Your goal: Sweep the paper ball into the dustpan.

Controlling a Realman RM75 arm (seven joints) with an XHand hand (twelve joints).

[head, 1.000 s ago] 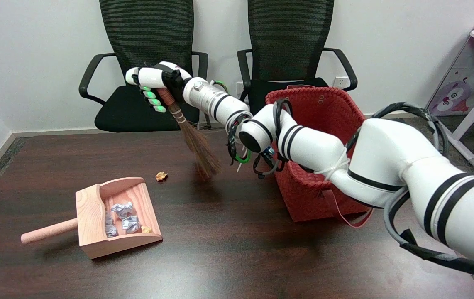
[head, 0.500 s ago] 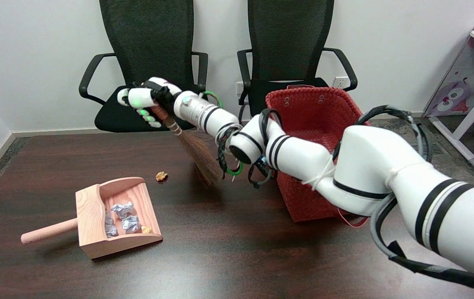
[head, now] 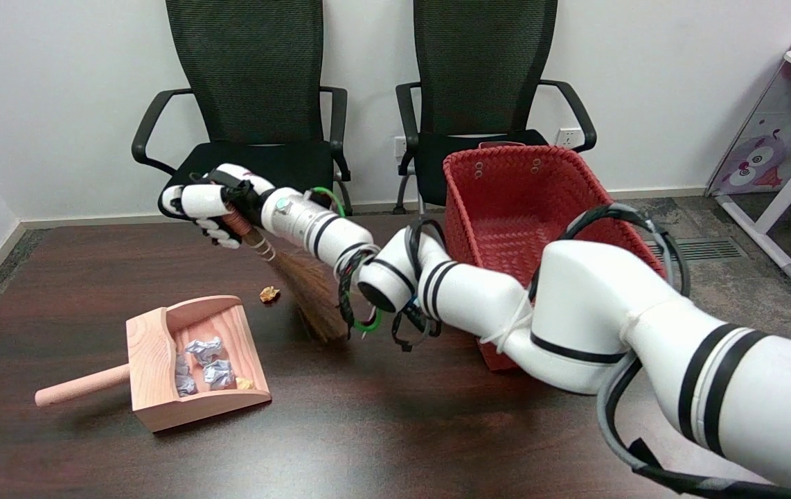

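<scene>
A small tan paper ball (head: 269, 294) lies on the dark table just beyond the open mouth of the wooden dustpan (head: 153, 360). Several grey and tan paper balls (head: 205, 364) sit inside the pan. My right hand (head: 212, 204) grips the reddish handle of a small straw broom (head: 305, 291). The hand is up and to the left of the ball. The broom slants down to the right, and its bristles touch the table just right of the ball.
A red woven basket (head: 506, 201) stands at the table's right, behind my forearm. Two black office chairs (head: 257, 104) stand beyond the far edge. The dustpan's handle (head: 80, 386) points left toward the table's near-left part.
My right hand has come down and to the left with the broom. The bristles have moved from right of the ball to close beside it. The ball and dustpan have stayed put.
</scene>
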